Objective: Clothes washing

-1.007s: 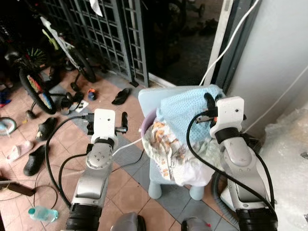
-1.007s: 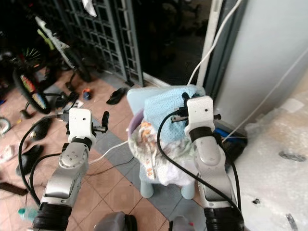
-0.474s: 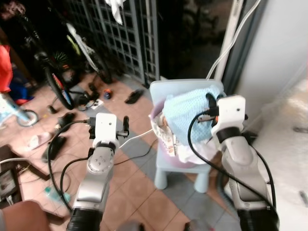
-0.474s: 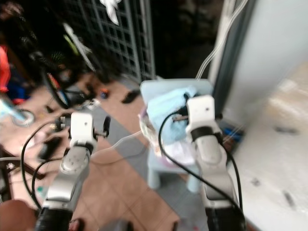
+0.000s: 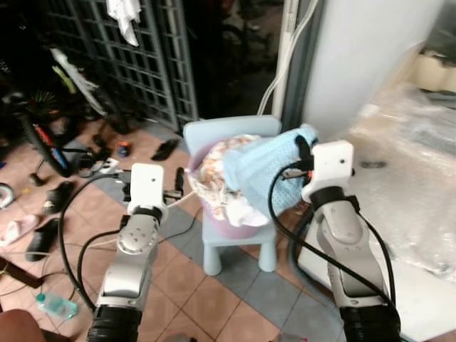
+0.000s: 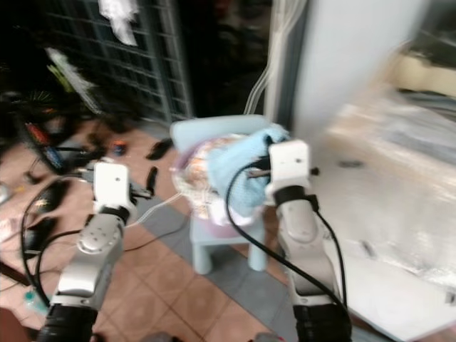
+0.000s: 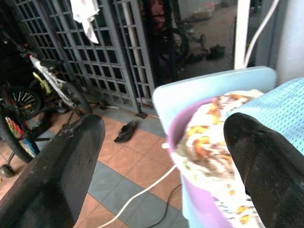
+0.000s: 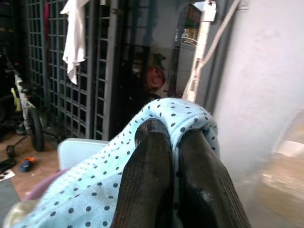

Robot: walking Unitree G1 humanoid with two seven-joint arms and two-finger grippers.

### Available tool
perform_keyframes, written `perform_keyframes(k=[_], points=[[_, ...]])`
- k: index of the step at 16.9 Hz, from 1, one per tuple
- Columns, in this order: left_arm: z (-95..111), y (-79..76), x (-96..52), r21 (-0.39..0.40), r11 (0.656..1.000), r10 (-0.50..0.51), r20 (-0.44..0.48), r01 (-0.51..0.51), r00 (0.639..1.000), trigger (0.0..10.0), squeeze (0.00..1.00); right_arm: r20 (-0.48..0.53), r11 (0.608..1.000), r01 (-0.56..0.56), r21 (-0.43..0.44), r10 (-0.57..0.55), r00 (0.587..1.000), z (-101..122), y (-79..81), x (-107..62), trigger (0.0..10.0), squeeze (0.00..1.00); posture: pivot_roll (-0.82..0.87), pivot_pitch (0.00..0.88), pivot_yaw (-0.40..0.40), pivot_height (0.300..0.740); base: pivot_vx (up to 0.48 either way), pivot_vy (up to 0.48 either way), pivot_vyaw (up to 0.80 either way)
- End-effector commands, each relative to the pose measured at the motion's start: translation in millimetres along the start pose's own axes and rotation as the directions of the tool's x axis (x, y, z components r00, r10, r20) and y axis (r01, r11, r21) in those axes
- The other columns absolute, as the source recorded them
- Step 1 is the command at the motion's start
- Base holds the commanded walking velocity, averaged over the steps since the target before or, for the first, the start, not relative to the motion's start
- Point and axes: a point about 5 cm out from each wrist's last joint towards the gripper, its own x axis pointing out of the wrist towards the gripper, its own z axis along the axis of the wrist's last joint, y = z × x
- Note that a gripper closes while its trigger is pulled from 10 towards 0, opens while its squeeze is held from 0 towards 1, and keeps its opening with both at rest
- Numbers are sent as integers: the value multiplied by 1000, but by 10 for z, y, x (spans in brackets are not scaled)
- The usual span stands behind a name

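A purple basin (image 5: 239, 229) heaped with laundry stands on a pale blue child's chair (image 5: 228, 132). A flower-print garment (image 5: 214, 165) lies on top of the heap. My right gripper (image 5: 303, 152) is shut on a light blue dotted cloth (image 5: 258, 169), which hangs stretched from the heap toward the chair's right side. In the right wrist view the two fingers (image 8: 148, 156) pinch a fold of that cloth (image 8: 95, 190). My left gripper (image 5: 178, 182) hovers left of the basin, open and holding nothing; its fingers (image 7: 57, 180) stand wide apart.
A dark metal grille gate (image 5: 142, 64) with a white cloth (image 5: 125, 17) hung on it stands behind. Bicycles (image 5: 43, 121) and several shoes (image 5: 165, 149) crowd the tiled floor at left. A white cable (image 5: 187, 199) runs to the chair. Plastic sheeting (image 5: 406, 164) covers the right side.
The camera has swung right and the picture has shifted. The blue cloth, earlier lying over the heap, is now drawn up and out to the right in my right gripper.
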Motion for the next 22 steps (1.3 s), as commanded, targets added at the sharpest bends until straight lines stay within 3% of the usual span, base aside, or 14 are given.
perform_keyframes(k=[1, 6, 12, 18, 22], points=[[4, -29, -10, 0, 1000, -17, 1, 17, 1000, 10000, 0, 17, 1000, 9, -15, -9, 1000, 45, -39, 19, 10000, 0, -90, 0, 101, 740, 0, -416, -800], [-3, -19, -12, 5, 1000, -17, -1, 17, 1000, 10000, 0, 22, 999, 22, -28, -22, 1000, 48, -65, 36, 10000, 0, -88, 0, 101, 740, 0, -407, 0], [-14, -52, -9, -63, 998, 0, -26, -1, 1000, 10000, 0, 21, 1000, 14, -20, -13, 1000, 35, -51, 41, 10000, 0, -89, 0, 97, 740, 0, 0, 0], [-69, -11, -51, -99, 995, -3, -45, -1, 999, 10000, 0, -69, 999, -18, -48, 15, 998, -253, -5, -148, 10000, 0, -90, 0, 95, 740, 0, 381, -667], [-102, 29, -52, -95, 995, 2, -54, -7, 999, 10000, 0, -148, 997, 18, -72, -29, 989, -522, -38, -325, 10000, 0, -88, 0, 98, 740, 0, 0, -800]])
